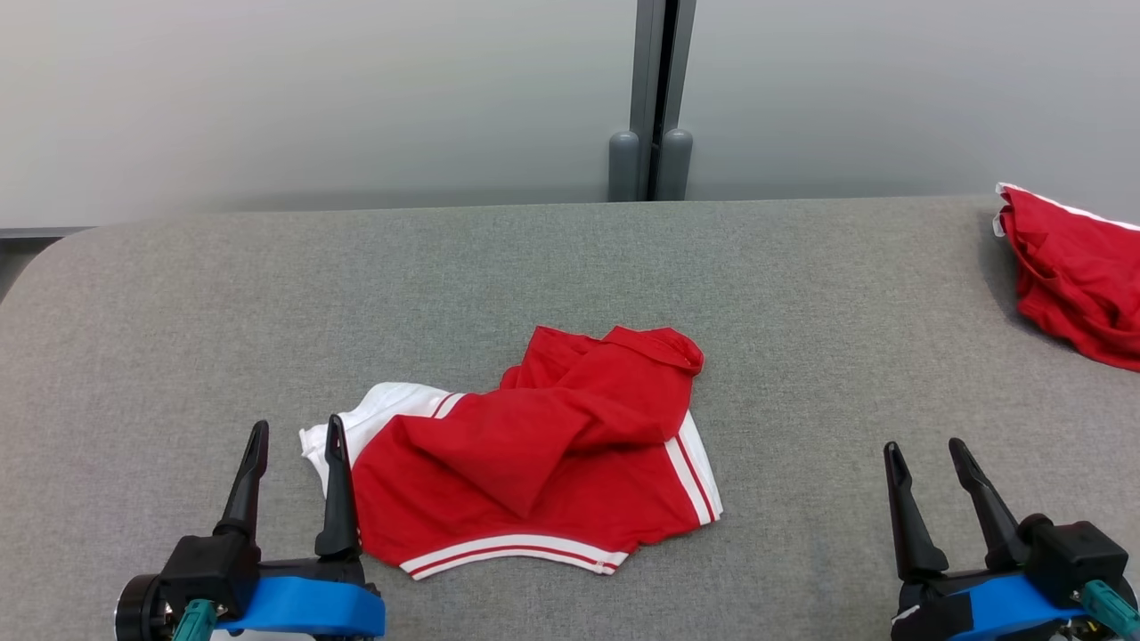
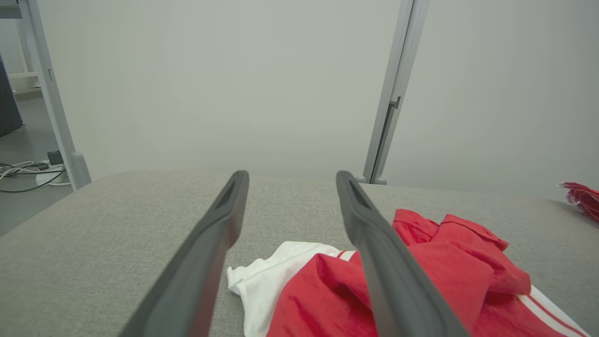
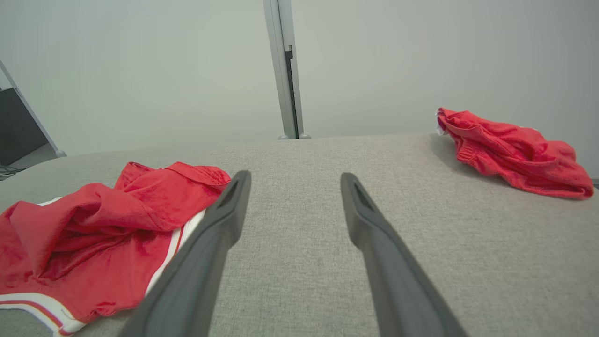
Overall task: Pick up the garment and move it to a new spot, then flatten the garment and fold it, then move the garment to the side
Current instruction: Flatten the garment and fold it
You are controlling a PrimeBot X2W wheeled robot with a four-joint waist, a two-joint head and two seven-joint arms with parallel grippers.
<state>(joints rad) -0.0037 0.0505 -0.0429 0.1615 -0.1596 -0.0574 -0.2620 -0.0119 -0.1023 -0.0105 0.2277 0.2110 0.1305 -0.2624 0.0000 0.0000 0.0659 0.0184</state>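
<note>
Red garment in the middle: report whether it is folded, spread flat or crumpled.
Crumpled. The red garment lies in a loose heap on the grey table, its cloth twisted and lapped over itself.

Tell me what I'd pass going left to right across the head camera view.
Left gripper, open → crumpled red and white garment → right gripper, open → second red garment at the table's far right edge.
</note>
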